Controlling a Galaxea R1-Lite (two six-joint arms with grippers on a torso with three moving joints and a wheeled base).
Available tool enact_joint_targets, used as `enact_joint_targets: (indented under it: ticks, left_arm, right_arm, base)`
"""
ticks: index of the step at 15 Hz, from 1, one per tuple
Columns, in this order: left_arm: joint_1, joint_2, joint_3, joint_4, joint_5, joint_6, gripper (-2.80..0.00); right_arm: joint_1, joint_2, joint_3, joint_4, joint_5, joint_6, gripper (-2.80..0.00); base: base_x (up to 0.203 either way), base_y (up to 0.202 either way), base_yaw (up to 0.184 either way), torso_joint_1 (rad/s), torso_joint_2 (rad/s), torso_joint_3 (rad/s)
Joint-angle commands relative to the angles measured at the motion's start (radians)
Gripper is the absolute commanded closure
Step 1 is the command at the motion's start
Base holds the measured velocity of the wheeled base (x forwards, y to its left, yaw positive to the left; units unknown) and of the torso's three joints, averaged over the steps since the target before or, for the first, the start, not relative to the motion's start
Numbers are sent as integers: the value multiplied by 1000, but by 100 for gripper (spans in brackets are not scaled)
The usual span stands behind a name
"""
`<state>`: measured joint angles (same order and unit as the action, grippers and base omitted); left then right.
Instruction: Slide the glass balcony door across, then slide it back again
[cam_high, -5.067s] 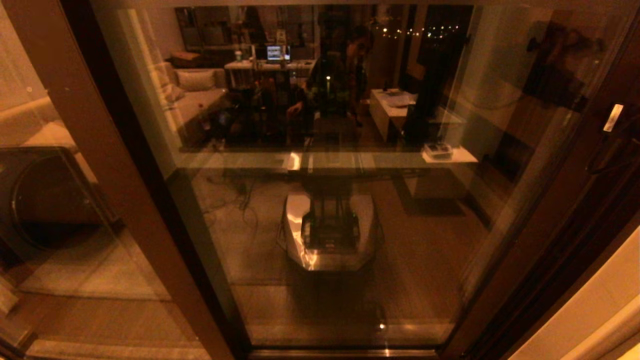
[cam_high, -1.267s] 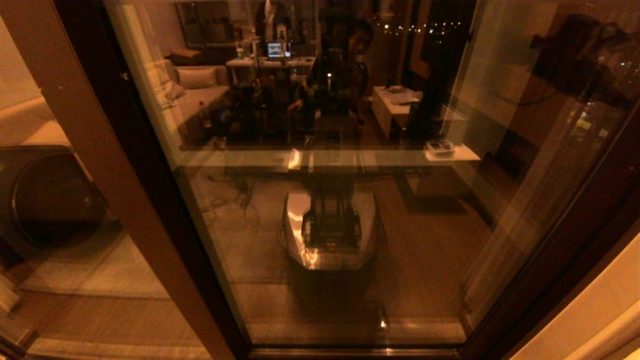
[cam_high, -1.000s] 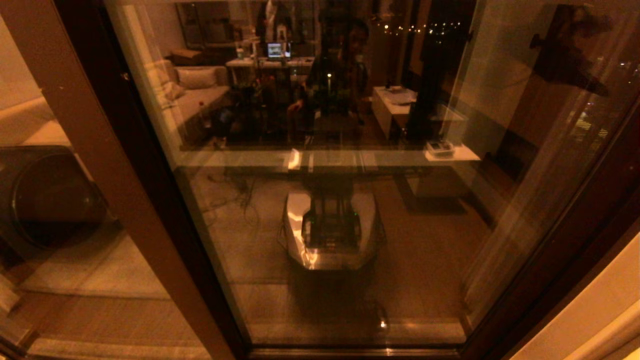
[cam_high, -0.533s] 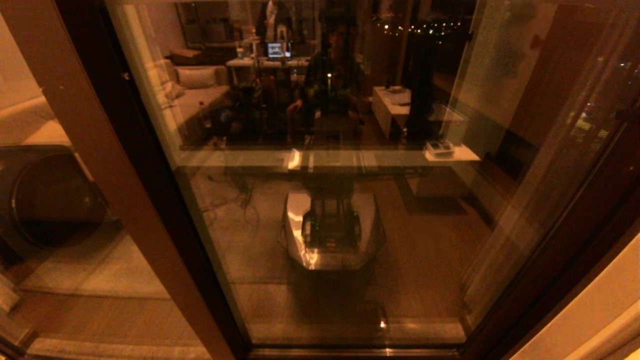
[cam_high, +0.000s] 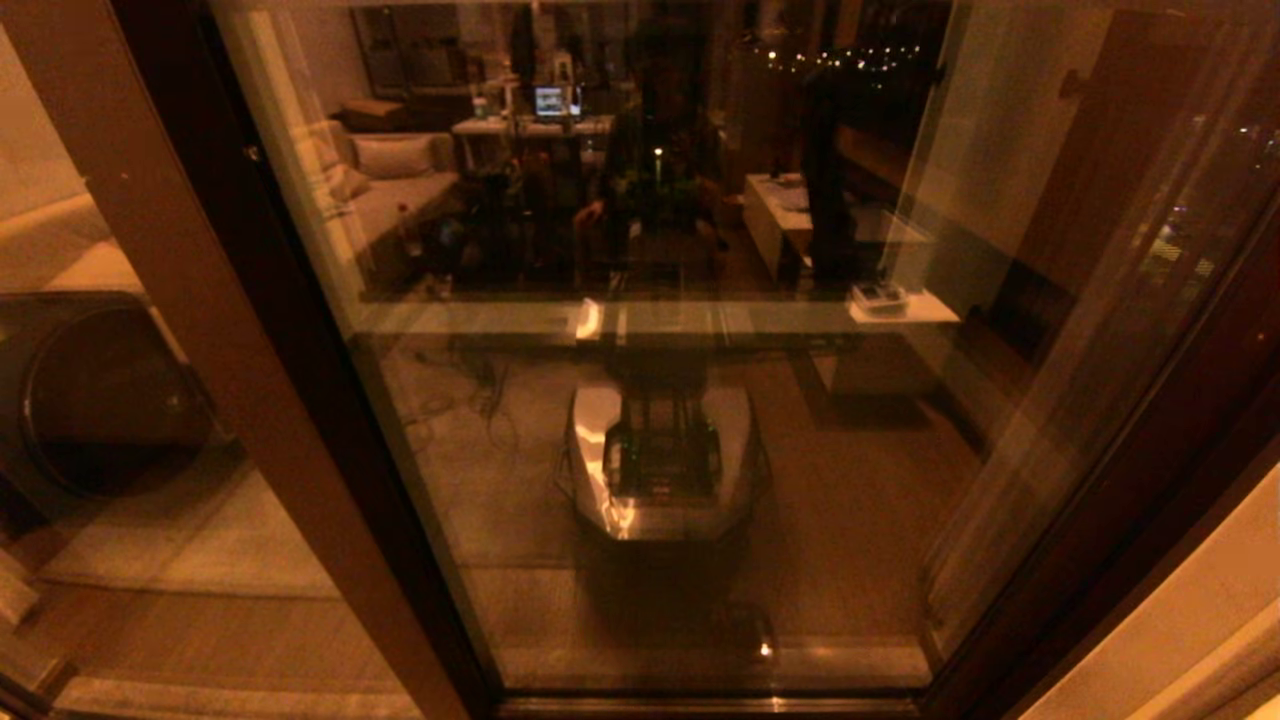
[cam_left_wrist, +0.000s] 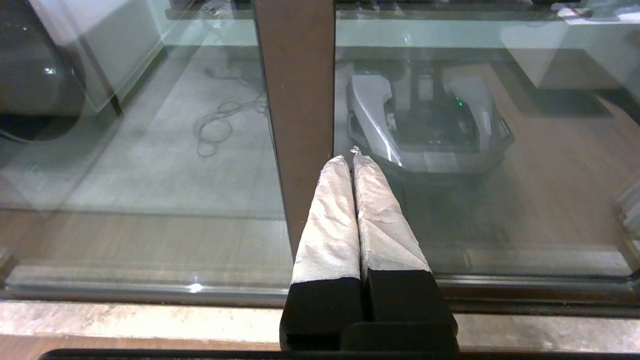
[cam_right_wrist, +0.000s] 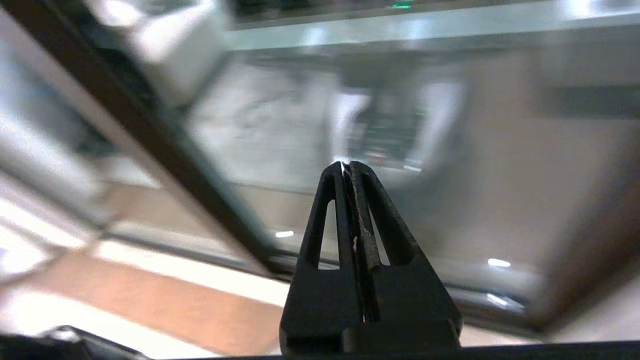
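The glass balcony door (cam_high: 650, 420) fills the middle of the head view, a tall reflective pane. Its dark reddish-brown stile (cam_high: 1150, 480) runs up the right side; no handle slot shows there. Neither arm appears in the head view. In the left wrist view my left gripper (cam_left_wrist: 350, 159) is shut and empty, its white-wrapped fingers (cam_left_wrist: 330, 220) pointing at the plain brown post (cam_left_wrist: 297, 90) of the other panel, low near the floor track. In the blurred right wrist view my right gripper (cam_right_wrist: 346, 167) is shut on nothing, facing the glass beside a dark frame bar (cam_right_wrist: 150, 135).
A plain brown post (cam_high: 190, 300) stands at the left of the pane. Behind the left glass sits a dark round-fronted machine (cam_high: 90, 400). The robot's own base is mirrored in the pane (cam_high: 660, 470). The metal floor track (cam_left_wrist: 125, 290) runs below. A pale wall (cam_high: 1200, 620) bounds the right.
The dark arm shape at the head view's upper right has drawn out of sight over the last few seconds. The door's right stile stands further right than five seconds ago and has held still since.
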<state>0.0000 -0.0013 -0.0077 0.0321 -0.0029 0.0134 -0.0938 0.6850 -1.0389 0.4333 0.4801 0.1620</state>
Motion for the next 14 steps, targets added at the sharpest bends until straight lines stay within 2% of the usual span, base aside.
enact_joint_targets:
  ticks: [1,3,5,7,8,12,14]
  left_arm:
    - [0,-2,0,-1,0,0,0]
    - [0,-2,0,0,-1,0,0]
    - [0,-2,0,0,0,0,0]
    - [0,-2,0,0,0,0,0]
    - [0,-2,0,0,0,0,0]
    - [0,-2,0,-1,0,0,0]
    - [0,-2,0,0,-1,0,0]
  right_arm:
    - [2,-263,-5,186,-83,-42,0]
    - [3,-350,-70,363,-132,-103,0]
    - [3,-399,-126,491,-142,-142,0]
    - [2,-402,-231,695,-146,-135,0]
    - [2,-402,-279,750,-146,-130,0]
    - [7,-403,-459,795,-142,-170,0]
    - [55,-393,-550,800,-173,-178,0]
  base:
    - [0,0,0,0,0,0]
    - [0,0,0,0,0,0]
    - [0,0,0,0,0,0]
    - [0,0,0,0,0,0]
    - [0,0,0,0,0,0]
    - [0,0,0,0,0,0]
    - [0,0,0,0,0,0]
